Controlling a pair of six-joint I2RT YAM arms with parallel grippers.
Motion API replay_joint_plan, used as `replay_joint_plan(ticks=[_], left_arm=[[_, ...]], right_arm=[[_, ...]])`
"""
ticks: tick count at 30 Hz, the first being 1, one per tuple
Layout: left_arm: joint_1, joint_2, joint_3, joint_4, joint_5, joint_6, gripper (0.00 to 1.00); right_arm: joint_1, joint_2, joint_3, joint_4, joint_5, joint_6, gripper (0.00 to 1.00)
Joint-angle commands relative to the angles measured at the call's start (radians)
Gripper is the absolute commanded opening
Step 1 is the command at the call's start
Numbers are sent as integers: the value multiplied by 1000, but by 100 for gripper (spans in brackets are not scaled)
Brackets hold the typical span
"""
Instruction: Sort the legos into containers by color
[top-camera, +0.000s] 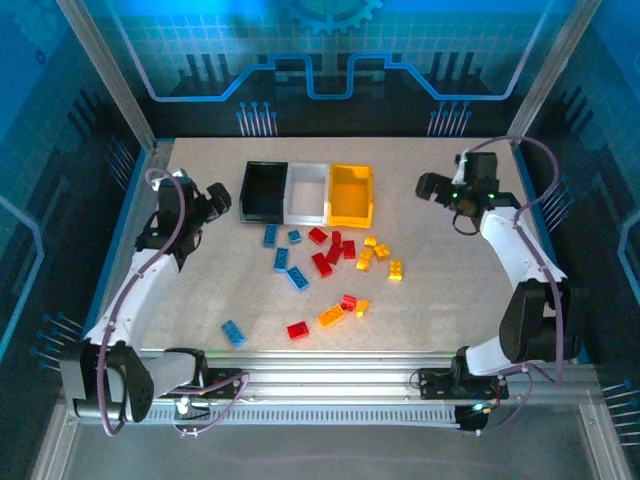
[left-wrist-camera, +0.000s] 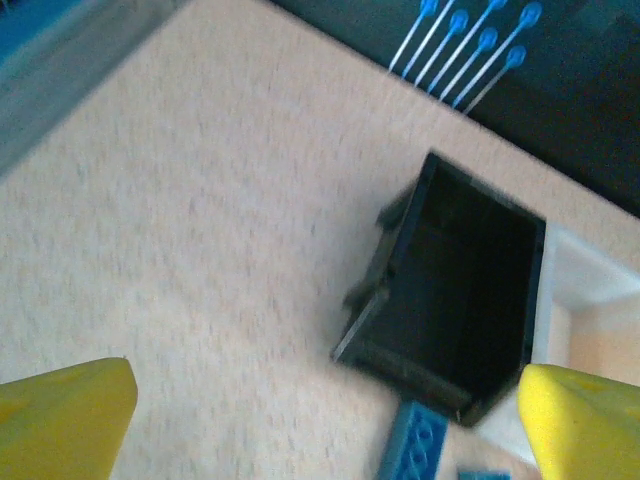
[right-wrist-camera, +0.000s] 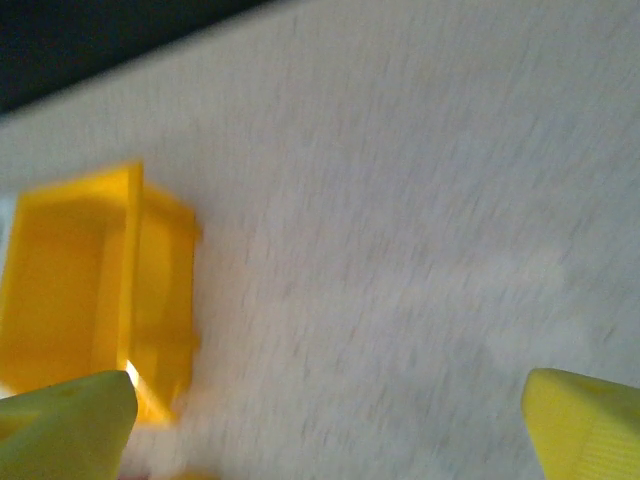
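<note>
Three joined containers stand in a row at the back of the table: black (top-camera: 264, 193), white (top-camera: 307, 195) and yellow (top-camera: 352, 196), all looking empty. In front of them the legos lie scattered: blue ones (top-camera: 282, 259) to the left, red ones (top-camera: 322, 264) in the middle, yellow and orange ones (top-camera: 381, 251) to the right. My left gripper (top-camera: 218, 200) hovers open just left of the black bin (left-wrist-camera: 460, 290), with a blue brick (left-wrist-camera: 415, 445) by the bin's near corner. Right of the yellow bin (right-wrist-camera: 90, 280), my right gripper (top-camera: 430, 187) is open over bare table.
More bricks lie nearer the front: a blue one (top-camera: 233, 333), a red one (top-camera: 298, 330) and an orange one (top-camera: 331, 316). Dark walls and metal posts ring the table. Bare tabletop lies to the left and right of the bricks.
</note>
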Motion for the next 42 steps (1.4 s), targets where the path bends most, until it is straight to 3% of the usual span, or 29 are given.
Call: replay_joint_plan(ticks=[1,6,9,20,42], left_arm=[[-72,-43,37,-247,71,-108,99],[-239,-88,19,-357,76,-104,99],[-285,-138,-34,-352,120,-135,99],[-290,-165,-81,-344,212,-160,99],[-289,-169,-40,-422,224,-110,99]], right_arm=[[78,31,22,-320,-107,17,100],[202,-7,-61,-394,-124,-13,97],[244,-21,-92,-429,-129,-9,92],[295,-21,-190,-433,-67,4,68],[386,229,-83,-331,134,74,56]])
